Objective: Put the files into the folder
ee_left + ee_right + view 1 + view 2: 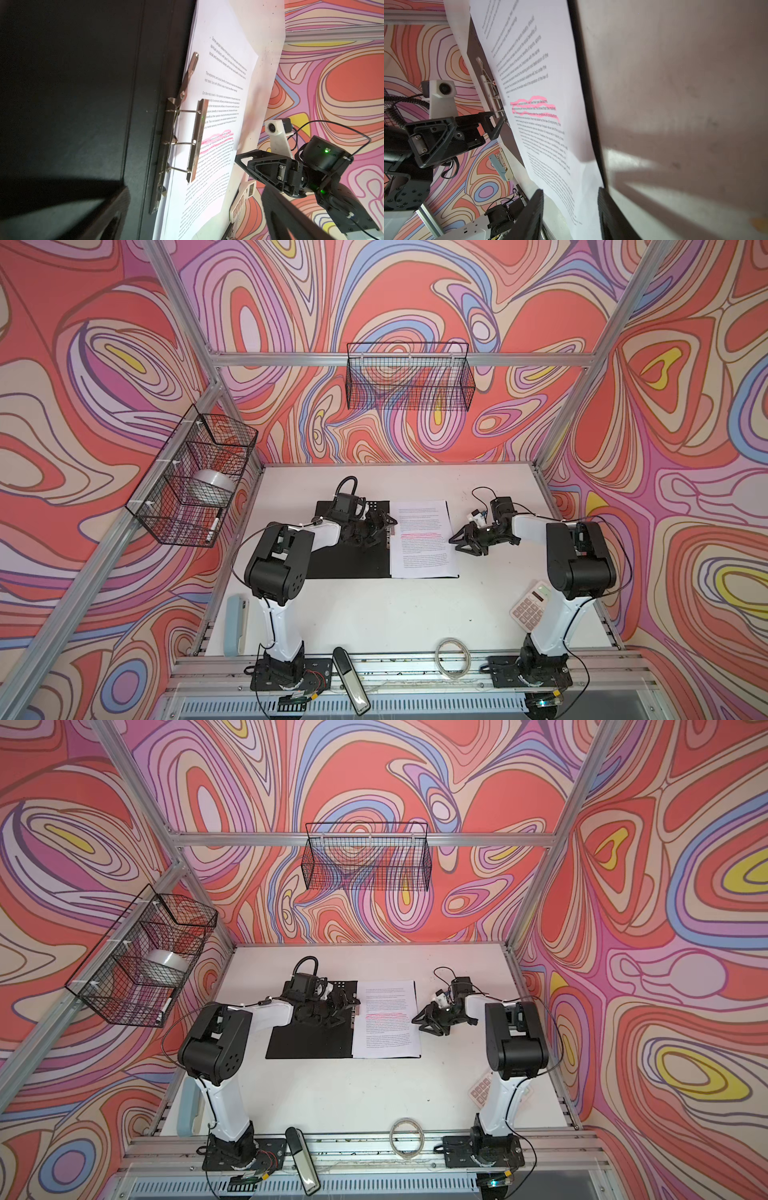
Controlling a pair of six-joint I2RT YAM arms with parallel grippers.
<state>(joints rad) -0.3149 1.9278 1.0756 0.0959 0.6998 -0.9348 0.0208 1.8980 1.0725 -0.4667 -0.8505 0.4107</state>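
Found the folder (349, 564) lying open and flat mid-way across the white table (395, 614), black inside facing up. Found the files (424, 539) stacked on its right half, printed side up, covering that half almost to the edges, with a thin black border showing along the near and right sides. Noted a pink highlighted passage (533, 108) about halfway down the top sheet. Noted the metal spine clip (197, 141) at the inner edge of the files, bar raised on three wire prongs above the paper margin, lever tilted up.

Logged the left pincer (380, 526) over the bare left half of the folder, pointing at the spine clip, jaws spread wide, holding nothing. In the right wrist view, saw one fingertip just beside the end of the clip bar; cannot tell touching or apart.

Logged the right pincer (455, 543) just beside the right edge of the files, level with the highlighted passage, jaws partly apart, nothing visibly gripped. In the right wrist view, saw the right edge of files and folder running between the two fingers (529, 214).

Also noted a white calculator (530, 605) beside the right arm, well apart from the folder, and a coil of pale cable (453, 657) at the front rail.
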